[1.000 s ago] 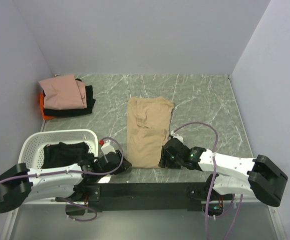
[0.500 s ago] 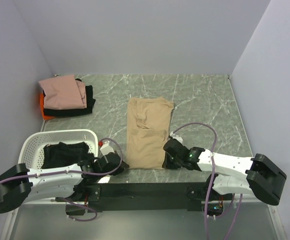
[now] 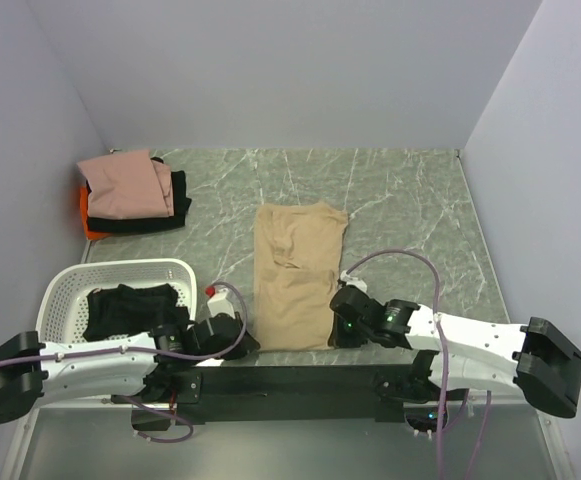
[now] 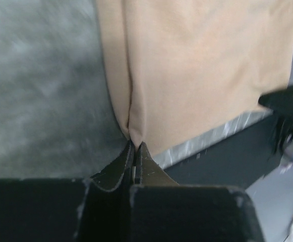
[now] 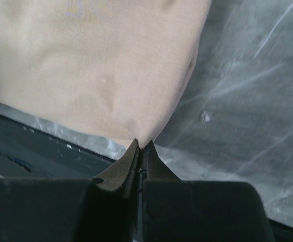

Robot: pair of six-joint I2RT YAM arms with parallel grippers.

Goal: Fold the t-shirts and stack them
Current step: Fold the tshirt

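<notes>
Cloth fills both wrist views: a soft tan-beige short-sleeved t-shirt (image 3: 292, 275) lies folded lengthwise into a long narrow strip on the grey-green marbled bench (image 3: 410, 200), with its near hem close to the bench's front edge. The left pincer (image 4: 135, 147) is pinched tight on the shirt's near left corner, and a small crease runs up the fabric from the closed tips. The right pincer (image 5: 141, 144) is clamped just as tightly on the near right corner, with no gap between its jaws. Well to the far left of the tan shirt sits a pile of folded shirts: a dusty pink shirt (image 3: 122, 185) on top, a black shirt (image 3: 160, 220) beneath it and an orange shirt (image 3: 89, 218) peeking out at the pile's left side. Just left of the tan shirt's near end stands a white perforated plastic basket (image 3: 120, 269) holding a crumpled black garment (image 3: 130, 305).
</notes>
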